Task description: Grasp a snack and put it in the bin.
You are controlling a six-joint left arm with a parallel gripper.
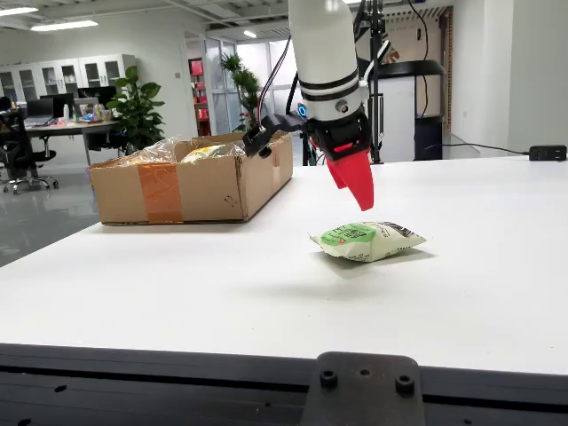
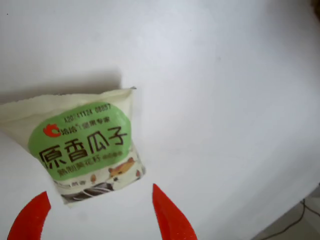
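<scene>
A cream snack packet with a green label (image 1: 368, 240) lies flat on the white table (image 1: 479, 266). In the wrist view the same packet (image 2: 82, 150) fills the left half, its lower edge between the two red fingers. My gripper (image 1: 359, 191) hangs just above the packet, a little to its left in the front view. From the wrist the gripper (image 2: 100, 215) stands open, with one red fingertip (image 2: 167, 215) on the right and the other at the lower left. Nothing is held. The cardboard bin (image 1: 191, 182) sits at the back left.
The bin holds clear-wrapped snacks (image 1: 160, 153). A black power adapter (image 1: 547, 153) with its cable lies at the table's far right edge. A black mount plate (image 1: 364, 390) sits at the near table edge. Office desks and plants stand behind.
</scene>
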